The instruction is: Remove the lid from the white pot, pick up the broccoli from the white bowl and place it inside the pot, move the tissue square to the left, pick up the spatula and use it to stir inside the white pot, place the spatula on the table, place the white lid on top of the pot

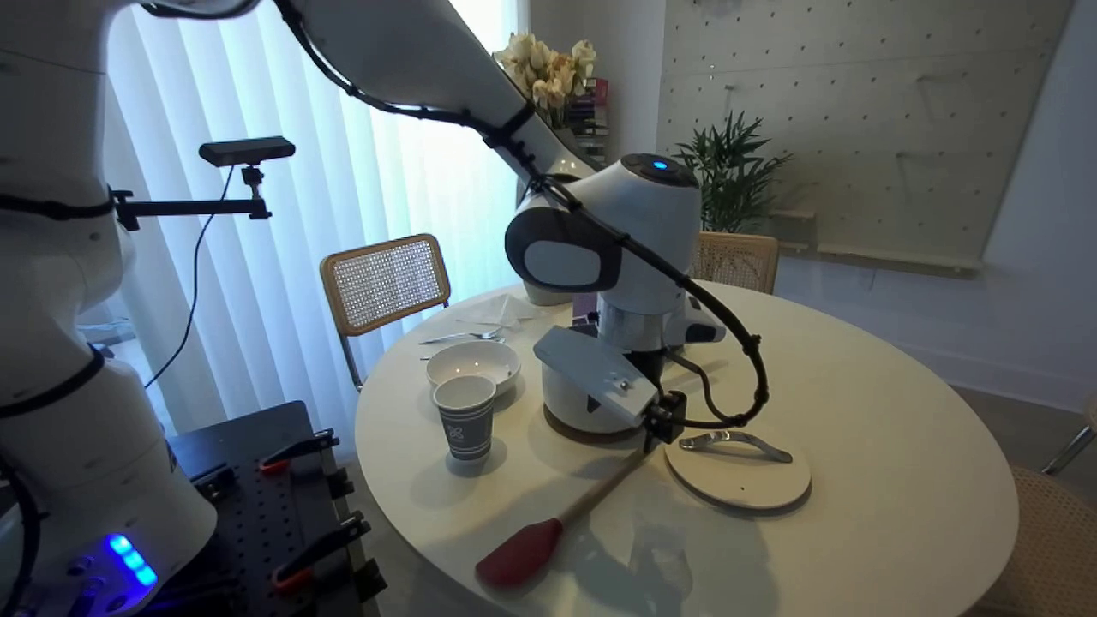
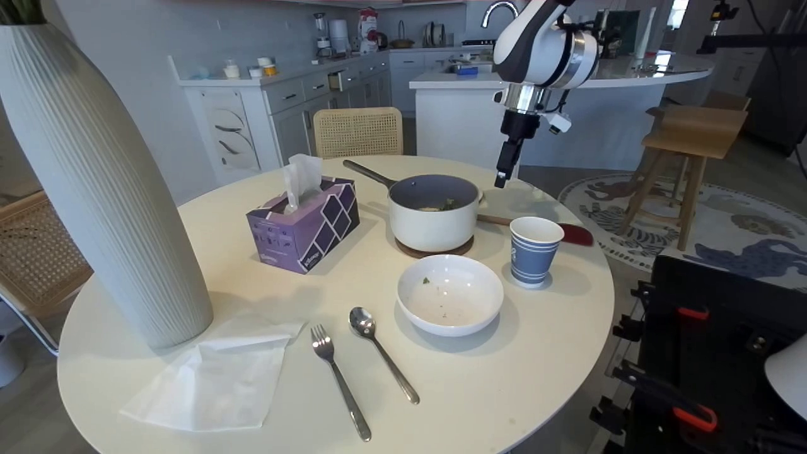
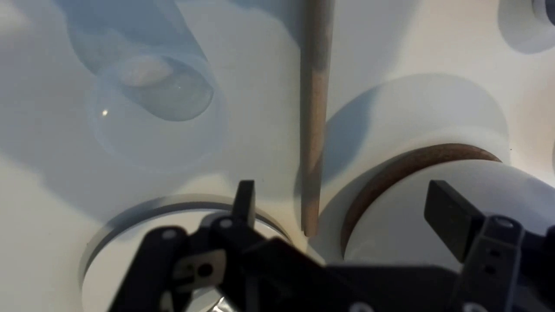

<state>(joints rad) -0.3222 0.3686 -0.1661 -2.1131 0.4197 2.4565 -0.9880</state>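
My gripper [image 3: 342,203] stands open above the table, nothing between its fingers. In the wrist view, the end of the spatula's wooden handle [image 3: 312,173] lies below, between the jaws. The spatula's dark red head [image 1: 521,553] rests near the table's edge. The uncovered white pot [image 2: 434,221] has some green and yellowish food, likely the broccoli [image 2: 449,205], inside. The lid [image 1: 741,476] lies flat on the table [image 1: 891,446] beside the pot, handle up. The white bowl [image 2: 451,296] holds only small green crumbs. The tissue square [image 2: 220,372] lies flat near the vase.
A patterned cup [image 2: 534,252] stands between bowl and spatula head. A clear glass [image 1: 660,561] is close to the spatula on its lid side. A purple tissue box [image 2: 306,224], fork [image 2: 340,381], spoon [image 2: 384,356] and tall vase [image 2: 120,208] are also on the table.
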